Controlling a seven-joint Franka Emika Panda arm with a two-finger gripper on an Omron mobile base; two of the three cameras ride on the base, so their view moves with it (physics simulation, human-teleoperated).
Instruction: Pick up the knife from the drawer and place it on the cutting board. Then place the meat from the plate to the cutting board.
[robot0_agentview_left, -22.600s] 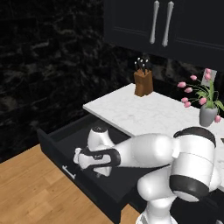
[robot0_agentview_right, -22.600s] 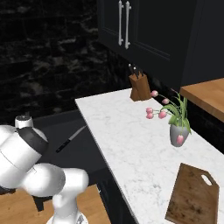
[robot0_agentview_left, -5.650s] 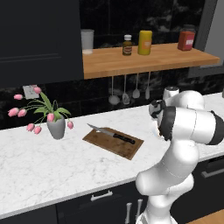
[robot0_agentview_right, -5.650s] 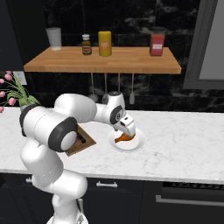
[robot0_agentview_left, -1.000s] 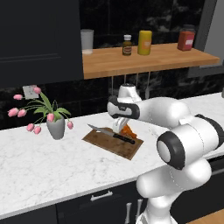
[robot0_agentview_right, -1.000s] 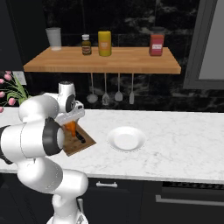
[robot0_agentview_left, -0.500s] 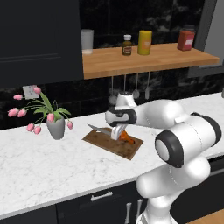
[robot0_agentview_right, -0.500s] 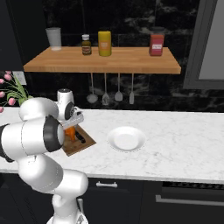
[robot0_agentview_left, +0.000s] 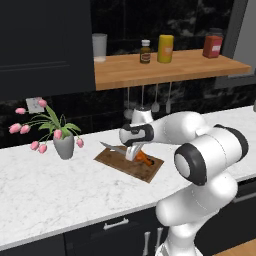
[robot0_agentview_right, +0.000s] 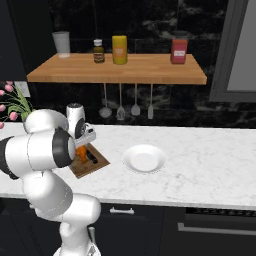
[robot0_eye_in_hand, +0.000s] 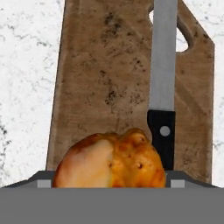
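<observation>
The brown cutting board (robot0_agentview_left: 127, 165) (robot0_agentview_right: 94, 165) (robot0_eye_in_hand: 105, 74) lies on the white marble counter. On it rests the knife (robot0_agentview_left: 113, 148) (robot0_eye_in_hand: 163, 65), silver blade along the board and black handle (robot0_agentview_right: 92, 158) toward the hand. My gripper (robot0_agentview_left: 133, 153) (robot0_agentview_right: 82, 145) (robot0_eye_in_hand: 109, 183) points down over the board's near end, shut on the orange-red meat (robot0_agentview_left: 145, 159) (robot0_agentview_right: 81, 154) (robot0_eye_in_hand: 109, 164). The meat sits right beside the knife handle, low on the board; I cannot tell whether it touches the wood. The drawer is out of view.
An empty white plate (robot0_agentview_right: 144, 158) sits on the counter to the right of the board. A grey vase of pink tulips (robot0_agentview_left: 64, 146) stands to its left. Ladles hang under the wall shelf (robot0_agentview_right: 120, 70), which carries several jars.
The hand with the meat has shifted slightly left and lower over the board, closer to the knife handle. The board, knife and plate have stayed put.
</observation>
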